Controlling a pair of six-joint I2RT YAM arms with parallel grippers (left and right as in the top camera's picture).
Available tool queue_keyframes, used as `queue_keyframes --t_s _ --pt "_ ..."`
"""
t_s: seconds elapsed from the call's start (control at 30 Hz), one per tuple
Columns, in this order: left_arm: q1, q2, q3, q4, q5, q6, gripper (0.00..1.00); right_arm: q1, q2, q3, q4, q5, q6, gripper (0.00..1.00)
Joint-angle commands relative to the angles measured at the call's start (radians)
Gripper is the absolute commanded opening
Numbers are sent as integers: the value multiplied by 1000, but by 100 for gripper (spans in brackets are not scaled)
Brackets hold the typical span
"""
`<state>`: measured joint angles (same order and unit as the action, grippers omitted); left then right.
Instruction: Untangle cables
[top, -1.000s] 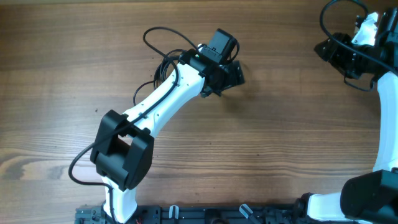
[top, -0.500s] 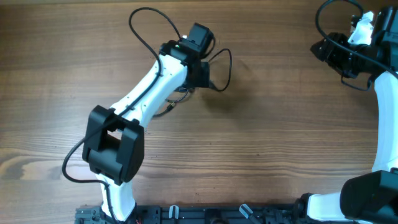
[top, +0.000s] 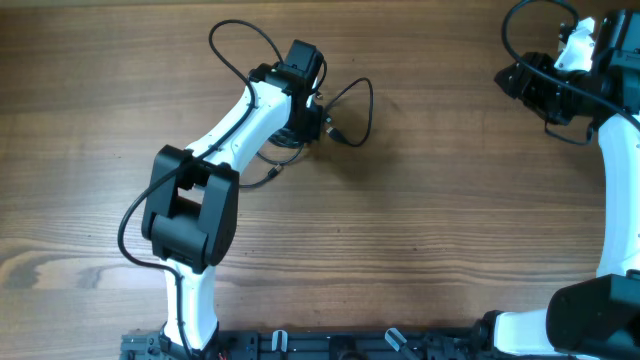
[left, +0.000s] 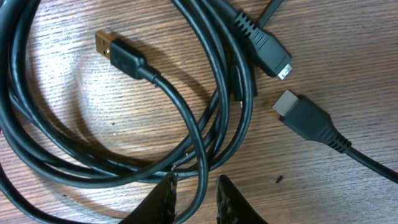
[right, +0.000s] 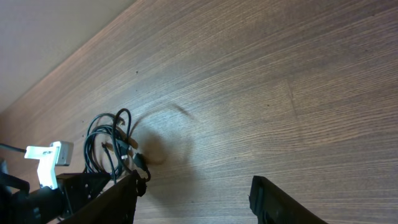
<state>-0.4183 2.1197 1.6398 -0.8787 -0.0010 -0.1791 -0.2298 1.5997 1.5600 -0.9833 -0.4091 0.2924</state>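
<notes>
On the table (top: 450, 200), beneath the left pincer (left: 198, 190), the cables (left: 127, 59) are coiled and crossed. One strand is straddled by narrowly parted fingers (left: 165, 200), not yet clamped; the right pincer (right: 193, 205) is held released. Closing on that strand and drawing it clear seems called for.

Overhead looks straight down; left wrist hovers close over cables (left: 124, 59) the right wrist views distantly.
</notes>
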Motion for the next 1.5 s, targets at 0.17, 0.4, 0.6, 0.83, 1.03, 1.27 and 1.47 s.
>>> queue_keyframes --t_s 0.17,0.4,0.6,0.83,1.03,1.27,1.47 --pt "2 11 -6 11 12 18 11 3 -2 4 -2 22 -5 60" --pt "2 11 -6 53 11 -51 11 3 -2 4 -4 22 -5 60" --pt "2 11 -6 128 -27 -253 29 3 -2 4 -5 22 -5 60" --pt "2 14 -6 145 -79 -414 35 3 -2 3 -5 22 -5 61" --pt "3 53 -6 172 -84 -462 36 3 -2 3 -6 29 -5 61" --pt "9 93 -6 177 -102 -462 37 3 -2 3 -8 48 -5 65" --pt "9 107 -6 176 -101 -462 34 3 -2 3 -7 48 -5 65"
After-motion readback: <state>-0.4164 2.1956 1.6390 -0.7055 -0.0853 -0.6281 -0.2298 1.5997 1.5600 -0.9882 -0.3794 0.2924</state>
